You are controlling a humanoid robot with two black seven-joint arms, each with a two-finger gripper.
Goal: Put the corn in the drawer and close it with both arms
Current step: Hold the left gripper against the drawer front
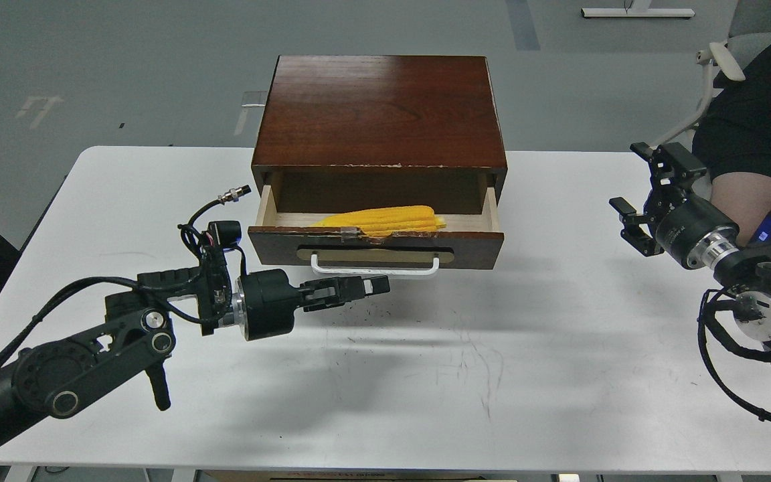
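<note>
The yellow corn lies inside the open drawer of the dark red-brown wooden cabinet. The drawer front has a white bar handle on a tan oval plate. My left gripper is shut and empty, pointing right, just below and in front of the handle, close to it. My right gripper is open and empty, hovering to the right of the cabinet, well apart from it.
The white table bears the cabinet at its back middle. A person in black sits at the far right behind my right arm. A cable connector from my left wrist sticks up near the drawer's left corner.
</note>
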